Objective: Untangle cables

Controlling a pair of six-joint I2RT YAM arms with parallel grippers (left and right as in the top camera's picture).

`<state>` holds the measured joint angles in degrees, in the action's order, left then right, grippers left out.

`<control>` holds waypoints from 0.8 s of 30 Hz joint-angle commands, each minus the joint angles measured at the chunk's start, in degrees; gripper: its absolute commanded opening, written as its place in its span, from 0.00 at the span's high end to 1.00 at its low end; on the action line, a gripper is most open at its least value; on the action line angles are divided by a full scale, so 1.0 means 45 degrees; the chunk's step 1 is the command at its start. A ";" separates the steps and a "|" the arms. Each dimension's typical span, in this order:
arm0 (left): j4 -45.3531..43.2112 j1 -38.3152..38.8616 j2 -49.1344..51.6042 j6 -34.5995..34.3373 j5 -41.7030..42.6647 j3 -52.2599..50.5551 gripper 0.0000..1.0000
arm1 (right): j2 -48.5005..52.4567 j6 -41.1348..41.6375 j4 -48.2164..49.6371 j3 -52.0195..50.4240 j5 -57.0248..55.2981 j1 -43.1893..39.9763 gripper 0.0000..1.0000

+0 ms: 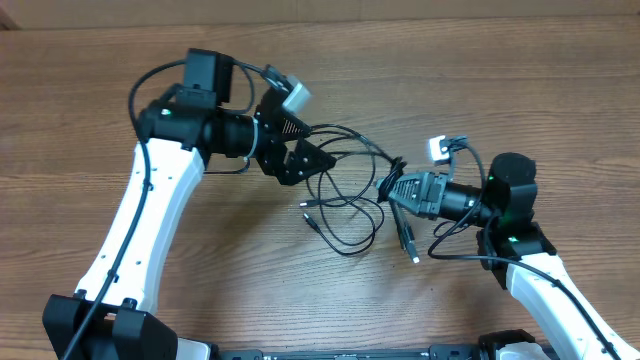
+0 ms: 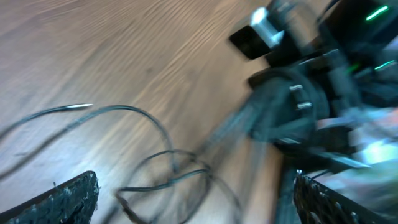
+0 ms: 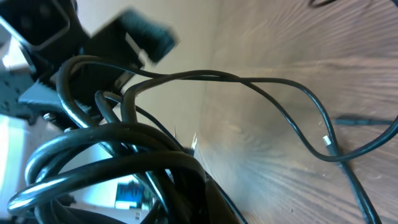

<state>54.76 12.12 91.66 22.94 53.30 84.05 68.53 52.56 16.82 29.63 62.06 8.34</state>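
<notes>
Left end effector (image 1: 305,142) wide apart, right end effector (image 1: 392,186) tight around tangled black cables (image 1: 345,215) over wooden table (image 1: 520,80).

Brown wood-grain table (image 1: 450,60), thin black cables (image 1: 345,200) hanging in loose overlapping loops above its middle

Thin, flexible black cables (image 1: 350,252) hang in loose, overlapping loops above the middle of the wooden tabletop (image 1: 480,80), crossing one another several times. On the right the strands draw into a tight bunch, and two short ends with small metal-tipped plugs (image 1: 411,250) trail from it toward the near edge. Two more plug ends (image 1: 308,213) sit close together at the loops' left side.
</notes>
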 commanded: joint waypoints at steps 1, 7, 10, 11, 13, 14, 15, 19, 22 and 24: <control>-0.0223 0.0379 0.0039 0.2127 -0.2856 0.0189 0.00 | -0.0058 -0.0471 -0.0024 0.0160 0.0233 0.0457 0.96; -0.0393 0.0583 0.0039 0.3823 -0.2827 0.0194 0.00 | -0.0058 -0.0835 -0.0568 0.0160 0.0228 0.0753 0.96; -0.0151 0.0738 0.0039 0.4789 -0.2832 0.0194 0.00 | -0.0058 -0.1229 -0.1001 0.0160 0.0141 0.0753 0.96; -0.0087 0.0782 0.0039 0.4993 -0.2803 0.0189 0.00 | -0.0058 -0.1311 -0.1132 0.0160 0.0019 0.0753 0.96; 0.0136 0.0894 0.0039 0.5377 -0.2467 0.0194 0.00 | -0.0058 -0.1375 -0.1311 0.0160 -0.0165 0.0753 0.96; 0.0359 0.0962 0.0039 0.5746 -0.2103 0.0189 0.00 | -0.0058 -0.1379 -0.1375 0.0160 -0.0209 0.0753 0.96; 0.0685 0.1064 0.0039 0.6266 -0.1642 0.0189 0.00 | -0.0053 -0.1375 -0.1389 0.0160 -0.0204 0.0753 0.96; 0.1719 0.1564 0.0039 0.7805 -0.1175 0.0189 0.00 | -0.0058 -0.1375 -0.1389 0.0160 -0.0194 0.0801 0.96; 0.1812 0.1889 0.0039 0.7980 -0.1360 0.0189 0.00 | -0.0058 -0.1379 -0.1355 0.0160 -0.0151 0.0801 0.96; 0.1768 0.1987 0.0039 0.8009 -0.1409 0.0189 0.00 | -0.0058 -0.1379 -0.1326 0.0160 -0.0083 0.0801 0.96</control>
<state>62.61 19.97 91.66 54.24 45.25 84.05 68.53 47.44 10.31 29.63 61.06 11.40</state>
